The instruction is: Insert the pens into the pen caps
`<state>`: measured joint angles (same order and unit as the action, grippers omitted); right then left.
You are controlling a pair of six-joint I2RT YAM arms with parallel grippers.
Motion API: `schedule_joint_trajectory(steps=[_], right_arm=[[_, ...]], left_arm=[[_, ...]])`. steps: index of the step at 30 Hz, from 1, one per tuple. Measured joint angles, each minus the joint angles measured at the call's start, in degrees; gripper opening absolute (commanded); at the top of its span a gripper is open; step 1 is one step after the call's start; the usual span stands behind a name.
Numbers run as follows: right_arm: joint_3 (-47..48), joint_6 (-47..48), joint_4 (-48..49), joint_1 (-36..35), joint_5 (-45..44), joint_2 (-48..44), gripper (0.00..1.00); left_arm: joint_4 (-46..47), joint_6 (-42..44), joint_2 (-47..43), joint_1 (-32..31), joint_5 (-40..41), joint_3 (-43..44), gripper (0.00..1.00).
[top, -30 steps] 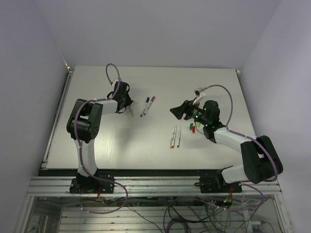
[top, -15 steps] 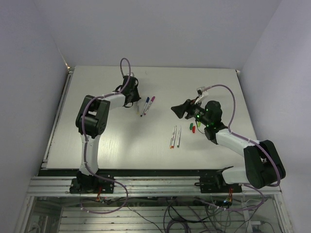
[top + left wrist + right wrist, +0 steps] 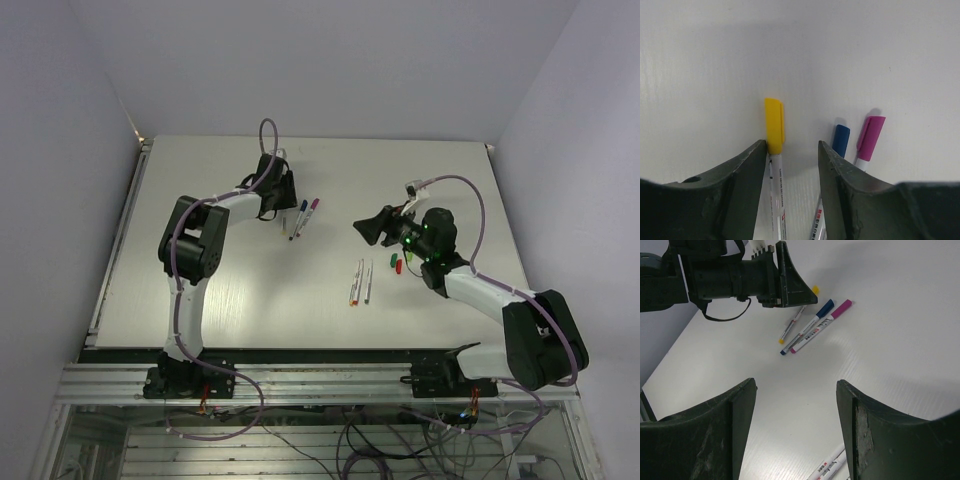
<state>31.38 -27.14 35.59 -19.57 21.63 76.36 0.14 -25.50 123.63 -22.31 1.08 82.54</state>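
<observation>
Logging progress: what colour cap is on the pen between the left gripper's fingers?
Yellow cap, clearest in the left wrist view.

In the left wrist view, the yellow-capped pen (image 3: 776, 172) is running off the bottom edge, while the blue-capped pen (image 3: 840, 141) and magenta-capped pen (image 3: 869, 138) are hiding their barrels behind the left gripper (image 3: 791, 144).

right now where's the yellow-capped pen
The yellow-capped pen lies between the left gripper's open fingers in the left wrist view, just left of the blue-capped pen and magenta-capped pen.
</observation>
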Motion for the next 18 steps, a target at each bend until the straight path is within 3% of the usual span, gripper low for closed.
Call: schedule_joint_trajectory(steps=[8, 12, 18], right_arm=[[1.09, 1.4, -3.15, 0.0, -1.81, -1.66, 0.65], [2.45, 1.6, -5.6, 0.09, -4.48, -2.6, 0.75], [4.74, 0.5, -9.18, 2.86, -6.58, -2.54, 0.63]], left_arm=[[-3.45, 1.09, -3.41, -0.04, 1.11, -1.81, 0.59], [-5.92, 1.99, -8.07, -0.24, 3.19, -2.82, 0.62], [-6.45, 3.23, -18.34, -1.55, 6.08, -6.54, 0.61]])
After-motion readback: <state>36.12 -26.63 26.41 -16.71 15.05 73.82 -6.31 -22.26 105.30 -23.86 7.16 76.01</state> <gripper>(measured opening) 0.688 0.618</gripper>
